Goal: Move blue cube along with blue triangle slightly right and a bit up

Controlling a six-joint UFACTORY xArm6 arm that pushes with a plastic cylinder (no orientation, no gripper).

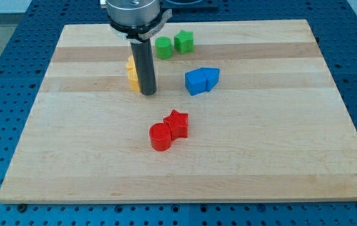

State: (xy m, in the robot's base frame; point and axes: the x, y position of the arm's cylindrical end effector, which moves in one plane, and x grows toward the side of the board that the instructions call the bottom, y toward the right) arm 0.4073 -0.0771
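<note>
A blue cube [196, 82] lies on the wooden board [260, 144], right of centre in the upper half. A blue triangle [211, 77] touches the cube's right side. My tip [148, 93] is the lower end of a dark rod, to the left of the blue cube with a gap of board between them. The tip stands right against the yellow blocks on its left.
Two yellow blocks [132, 73] sit stacked top to bottom, partly hidden by the rod. A green cylinder [163, 48] and a green star [184, 41] lie near the view's top. A red cylinder [161, 137] and a red star [177, 123] touch below centre.
</note>
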